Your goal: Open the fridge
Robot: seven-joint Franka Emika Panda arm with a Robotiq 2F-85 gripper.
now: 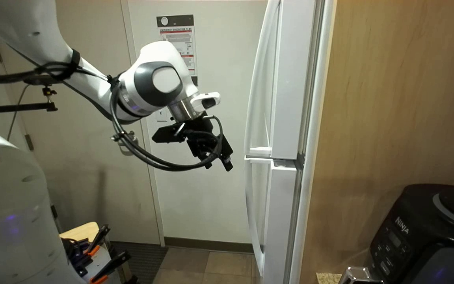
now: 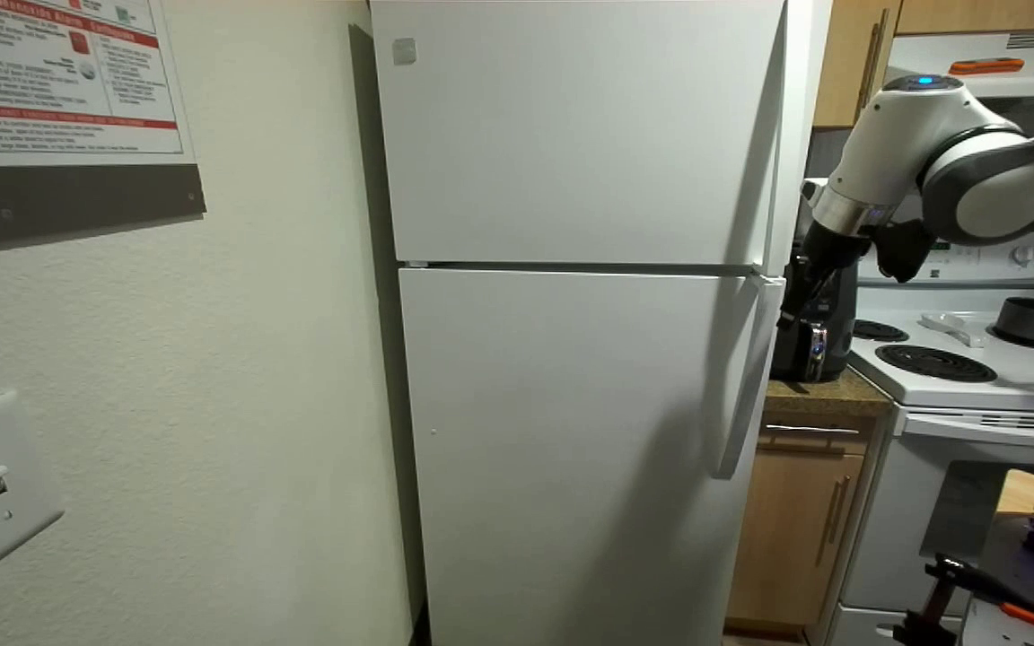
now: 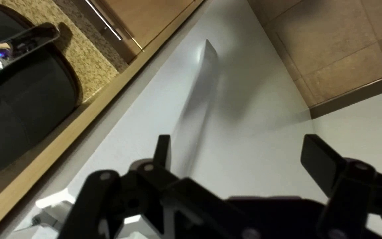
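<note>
Fridge, both doors apparently shut; tool, spread, empty, at one o'clock from lower handle in an exterior view; grip and pull seemingly outstanding.

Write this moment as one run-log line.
fridge: shut | end effector: open, holding nothing | lower door handle: not gripped | task: not yet done

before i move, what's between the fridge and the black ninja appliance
A wooden panel separates the fridge from the black Ninja appliance in an exterior view; in the wrist view, the panel's edge and some speckled countertop lie between them.
</note>
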